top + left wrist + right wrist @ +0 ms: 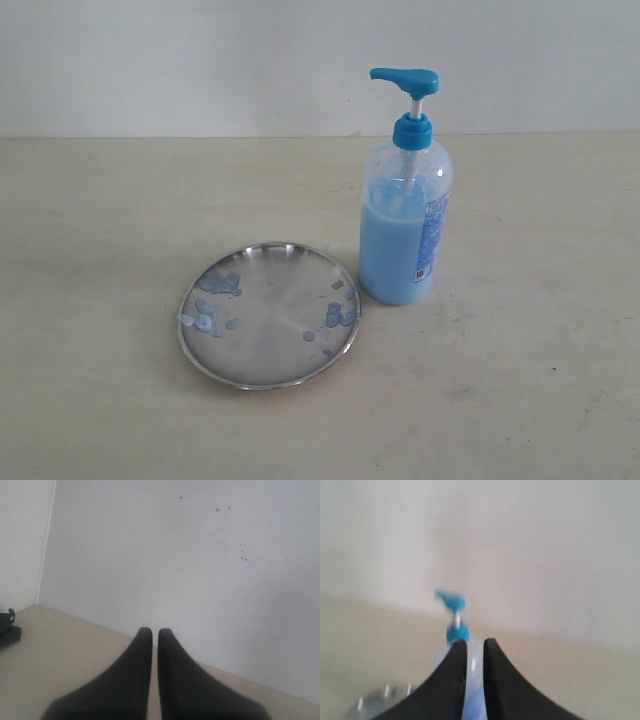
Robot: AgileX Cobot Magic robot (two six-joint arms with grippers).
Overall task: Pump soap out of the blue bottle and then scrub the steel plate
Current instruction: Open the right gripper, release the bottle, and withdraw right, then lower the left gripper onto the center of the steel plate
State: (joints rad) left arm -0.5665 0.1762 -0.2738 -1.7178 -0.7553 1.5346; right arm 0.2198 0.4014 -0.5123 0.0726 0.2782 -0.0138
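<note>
The blue bottle [405, 230] stands upright at the middle of the table, its blue pump head [405, 80] raised and pointing left. Light blue soap [392, 255] fills its lower half. The steel plate [270, 345] lies flat just left of it, speckled with blue droplets [218, 285]. Neither gripper shows in the exterior view. My left gripper [155, 630] is shut, empty, and faces a wall. My right gripper [475, 641] is shut and empty, some way short of the bottle [451, 600], which appears blurred beyond its fingertips. The plate's rim [370, 702] shows beside it.
A beige table [520, 380] spreads around both objects, with a plain white wall [200, 60] behind it. In the left wrist view a dark object [7, 630] sits at the table's far edge near a wall corner.
</note>
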